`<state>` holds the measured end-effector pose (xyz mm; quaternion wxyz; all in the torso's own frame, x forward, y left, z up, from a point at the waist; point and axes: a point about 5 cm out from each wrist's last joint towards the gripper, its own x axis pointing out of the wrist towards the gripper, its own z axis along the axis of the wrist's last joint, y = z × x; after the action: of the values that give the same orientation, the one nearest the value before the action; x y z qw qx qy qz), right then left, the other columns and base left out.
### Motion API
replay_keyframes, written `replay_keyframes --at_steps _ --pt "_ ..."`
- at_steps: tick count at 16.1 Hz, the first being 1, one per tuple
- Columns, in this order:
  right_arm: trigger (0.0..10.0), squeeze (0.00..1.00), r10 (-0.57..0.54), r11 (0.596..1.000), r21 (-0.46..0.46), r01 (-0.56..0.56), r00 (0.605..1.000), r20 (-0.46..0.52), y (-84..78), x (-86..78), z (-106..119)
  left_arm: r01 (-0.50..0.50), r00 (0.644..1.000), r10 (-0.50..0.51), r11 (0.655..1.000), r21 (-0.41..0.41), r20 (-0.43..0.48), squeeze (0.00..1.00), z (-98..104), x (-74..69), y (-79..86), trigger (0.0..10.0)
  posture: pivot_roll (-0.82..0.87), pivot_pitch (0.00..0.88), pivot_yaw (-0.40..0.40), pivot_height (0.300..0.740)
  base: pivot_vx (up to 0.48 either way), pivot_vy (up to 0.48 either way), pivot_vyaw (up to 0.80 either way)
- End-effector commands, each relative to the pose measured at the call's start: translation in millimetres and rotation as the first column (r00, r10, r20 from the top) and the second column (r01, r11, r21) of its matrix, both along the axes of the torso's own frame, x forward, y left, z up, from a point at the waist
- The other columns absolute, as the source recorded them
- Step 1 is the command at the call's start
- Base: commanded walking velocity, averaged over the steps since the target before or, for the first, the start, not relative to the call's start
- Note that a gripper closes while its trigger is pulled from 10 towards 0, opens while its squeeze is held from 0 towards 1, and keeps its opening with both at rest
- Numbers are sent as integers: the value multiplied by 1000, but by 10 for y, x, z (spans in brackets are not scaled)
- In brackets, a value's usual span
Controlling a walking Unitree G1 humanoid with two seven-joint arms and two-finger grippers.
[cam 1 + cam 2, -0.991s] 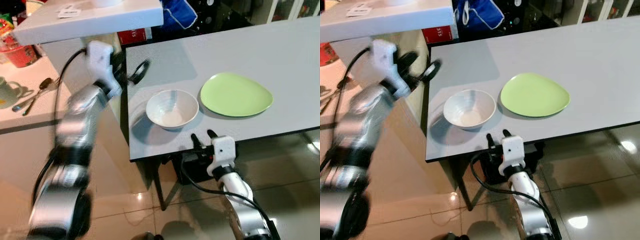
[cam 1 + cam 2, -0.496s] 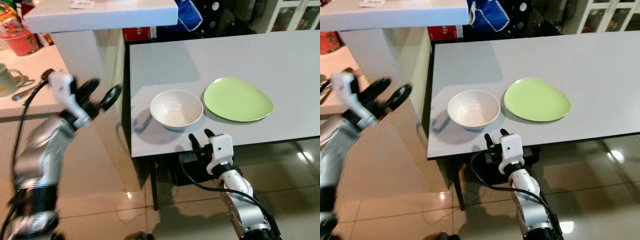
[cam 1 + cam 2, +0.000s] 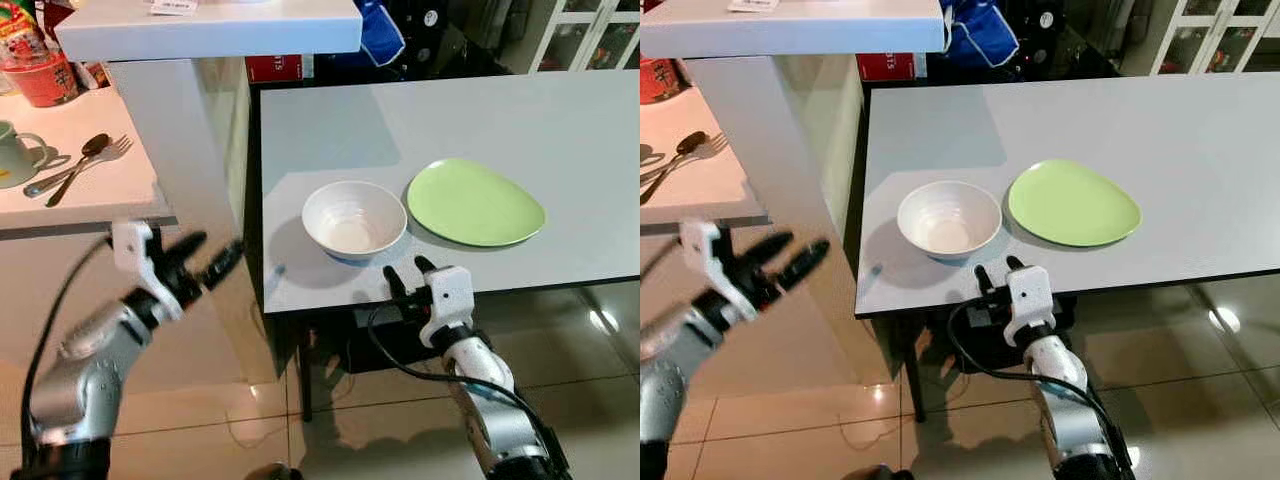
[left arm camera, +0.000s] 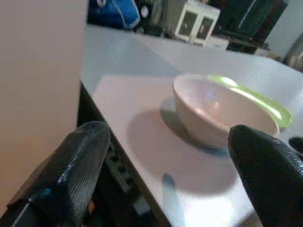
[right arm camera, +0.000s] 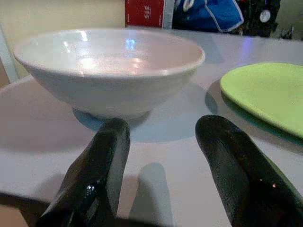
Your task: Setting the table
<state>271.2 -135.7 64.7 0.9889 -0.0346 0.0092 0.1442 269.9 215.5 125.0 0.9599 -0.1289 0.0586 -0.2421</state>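
Right wrist view: the right gripper (image 5: 161, 156), fingers spread and empty, sits at the grey table (image 3: 520, 120) edge, the round white ceramic bowl (image 3: 354, 219) just ahead, the flat green plate (image 3: 475, 202) beside it. The left gripper (image 3: 205, 258), also spread, hangs off the table's side.

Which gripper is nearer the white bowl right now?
Right. The right gripper sits at the table edge just in front of the white bowl; the left gripper hangs off the table's side, farther away.

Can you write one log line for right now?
left claw: open, empty | right claw: open, at table edge | white bowl beside green plate
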Motion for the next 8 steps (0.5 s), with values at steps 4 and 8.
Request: replay_keyframes --at_steps 4,8 --pt "10000 0 -35 998 56 38 999 -40 -66 -4 -42 -159 966 149 987 -26 -213 0 -544 -154 -141 10000 47 0 77 740 0 0 0" --pt "10000 0 -40 997 68 44 997 -66 -81 -37 -104 -162 964 162 987 17 -213 0 -670 -111 -347 10000 13 0 103 740 0 0 0"
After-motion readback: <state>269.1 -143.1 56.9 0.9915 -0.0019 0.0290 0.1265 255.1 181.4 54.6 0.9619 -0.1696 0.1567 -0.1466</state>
